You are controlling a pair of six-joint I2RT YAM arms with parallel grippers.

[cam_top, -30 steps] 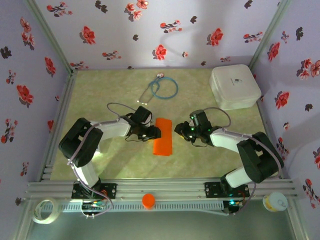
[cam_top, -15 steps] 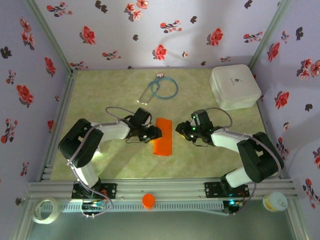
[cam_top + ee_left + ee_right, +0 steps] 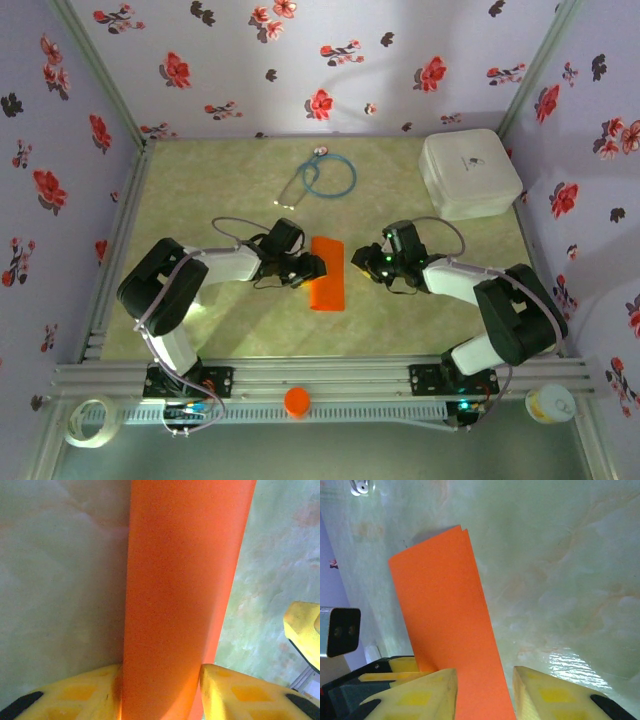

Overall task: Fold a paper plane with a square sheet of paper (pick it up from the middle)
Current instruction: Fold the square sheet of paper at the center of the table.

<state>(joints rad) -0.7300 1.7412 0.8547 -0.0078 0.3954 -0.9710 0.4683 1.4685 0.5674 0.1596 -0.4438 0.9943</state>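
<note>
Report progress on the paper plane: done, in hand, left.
Done: the orange paper is folded in half into a narrow strip lying flat on the table; its far end shows two stacked edges. In hand: the left fingers flank the strip, grip unclear, and the right fingers stand apart at its other side. Left: nose and wing folds; no point or ridge yet.

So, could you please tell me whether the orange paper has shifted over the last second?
No; the orange paper keeps its place relative to the stethoscope.
</note>
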